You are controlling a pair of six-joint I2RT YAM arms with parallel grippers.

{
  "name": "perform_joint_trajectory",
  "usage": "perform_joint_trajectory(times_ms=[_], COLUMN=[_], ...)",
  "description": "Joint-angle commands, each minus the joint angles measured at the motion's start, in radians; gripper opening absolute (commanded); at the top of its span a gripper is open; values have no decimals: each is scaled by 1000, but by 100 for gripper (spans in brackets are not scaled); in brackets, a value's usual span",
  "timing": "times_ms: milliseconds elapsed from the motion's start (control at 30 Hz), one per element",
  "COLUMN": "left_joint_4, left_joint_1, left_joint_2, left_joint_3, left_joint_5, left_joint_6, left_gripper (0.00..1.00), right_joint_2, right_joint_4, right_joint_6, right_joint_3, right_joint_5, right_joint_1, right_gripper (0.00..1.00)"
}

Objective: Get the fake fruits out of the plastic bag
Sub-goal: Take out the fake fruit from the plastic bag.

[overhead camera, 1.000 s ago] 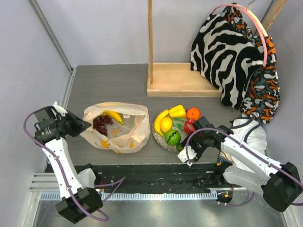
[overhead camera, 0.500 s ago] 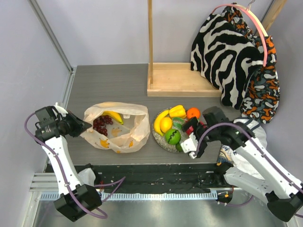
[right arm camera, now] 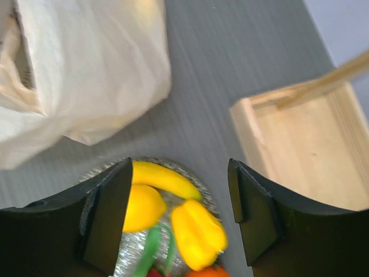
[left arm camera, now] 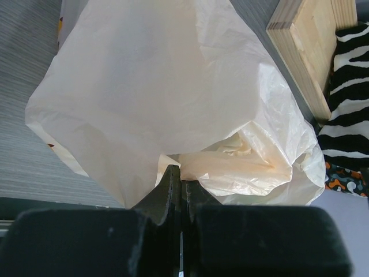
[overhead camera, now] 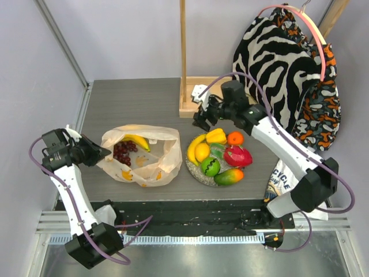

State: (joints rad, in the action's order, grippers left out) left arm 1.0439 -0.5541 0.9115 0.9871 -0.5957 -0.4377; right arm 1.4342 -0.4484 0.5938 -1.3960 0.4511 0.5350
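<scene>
The plastic bag (overhead camera: 151, 158) lies open at the table's left with a yellow banana (overhead camera: 138, 141) and a dark red grape bunch (overhead camera: 122, 152) inside. My left gripper (overhead camera: 101, 154) is shut on the bag's left edge; in the left wrist view the bag (left arm camera: 173, 86) fills the frame in front of my left gripper (left arm camera: 177, 176). A grey plate (overhead camera: 195, 169) holds a banana (overhead camera: 194, 146), lemon (overhead camera: 202, 152), yellow pepper (overhead camera: 216, 135), orange (overhead camera: 234, 138), small watermelon (overhead camera: 210, 167) and red fruit (overhead camera: 237, 156). My right gripper (overhead camera: 200, 119) is open and empty above the plate's far edge; in the right wrist view it (right arm camera: 179, 216) is over the pepper (right arm camera: 198, 232).
A shallow wooden tray (overhead camera: 219, 98) with an upright post stands behind the plate. Zebra-print and patterned cloths (overhead camera: 285, 69) hang on a pink hanger at the back right. A mango-coloured fruit (overhead camera: 229, 176) lies at the plate's front.
My right arm has swung from the front of the plate up and back to its far side, leaving the fruits on the plate. The left gripper has kept its hold on the bag.
</scene>
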Motion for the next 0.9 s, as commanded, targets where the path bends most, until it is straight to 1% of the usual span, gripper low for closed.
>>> perform_joint_trajectory(times_ms=[0,33,67,100,200,267,333,433,467,567,633,733,767,867], left_joint_4=[-15,-7,1,10,12,1,-1,5,4,-2,-4,2,5,16], left_joint_1=[-7,-7,-7,-9,-9,-7,-7,-7,-6,-6,-6,-6,-6,0], left_joint_2=[-7,-6,-6,-10,-16,-20,-22,-14,-13,-8,-11,-14,-16,-19], left_joint_3=[45,48,50,51,36,27,31,67,83,105,108,99,93,90], left_joint_5=[-19,-16,-18,-18,-42,-73,-90,-101,-111,-119,-116,-108,-108,-110], left_joint_6=[13,17,25,25,-1,-22,-33,-22,-22,-27,-29,-24,-26,-15], left_gripper=[0,0,0,0,0,0,0,0,0,0,0,0,0,0], right_joint_2=[-47,-50,-44,-32,52,130,176,259,278,344,390,436,445,477], right_joint_4=[230,282,322,364,407,404,405,422,418,398,381,389,401,441], right_joint_6=[-189,-248,-265,-288,-394,-437,-446,-451,-448,-457,-469,-499,-502,-526], right_joint_3=[-20,-23,-35,-82,-159,-178,-164,-118,-107,-110,-123,-129,-129,-129], right_joint_5=[-51,-104,-115,-101,-36,9,44,-1,-11,-22,-25,-80,-124,-211], right_joint_1=[221,277,363,396,479,499,503,502,502,500,502,500,500,502], right_gripper=[72,71,70,68,66,62,58,55,52,47,45,44,45,61])
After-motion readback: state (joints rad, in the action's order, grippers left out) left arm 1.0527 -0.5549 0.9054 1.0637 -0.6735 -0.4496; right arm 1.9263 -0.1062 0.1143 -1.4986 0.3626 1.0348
